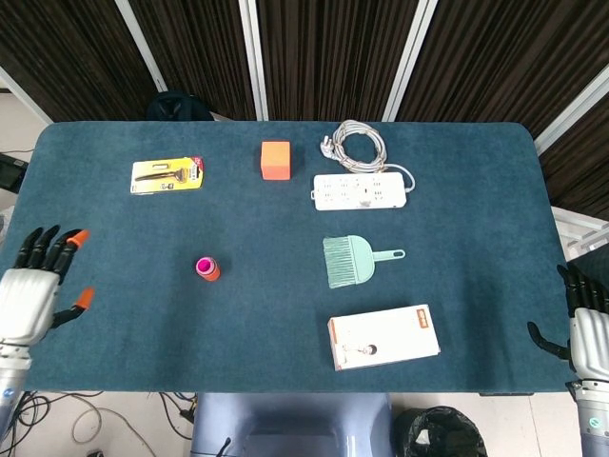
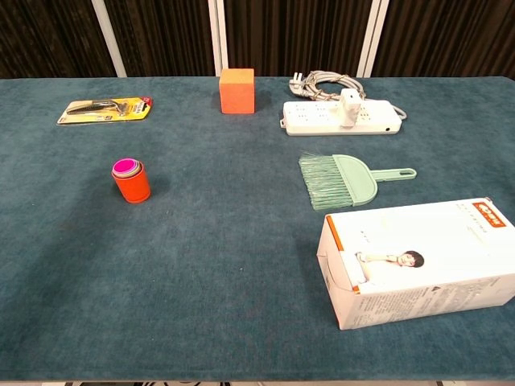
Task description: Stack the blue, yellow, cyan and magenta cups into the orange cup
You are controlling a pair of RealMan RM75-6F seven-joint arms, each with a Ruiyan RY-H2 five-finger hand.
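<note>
I see the orange cup [image 2: 132, 184] upright toward the tabletop's [image 1: 285, 228] left edge, the magenta cup [image 2: 125, 166] nested at its top. My left robot hand [image 1: 29, 295] and right robot hand [image 1: 590, 333] hang empty, fingers spread, off opposite edges. A careless sweep inward could topple the stack.

head view overhead, chest view low (nearer), same table [image 1: 476, 171]

Bright, even overhead light across my worktop [image 2: 241, 265], both views sharp, shadows soft and short, no glare, slight bowing at the edges
</note>
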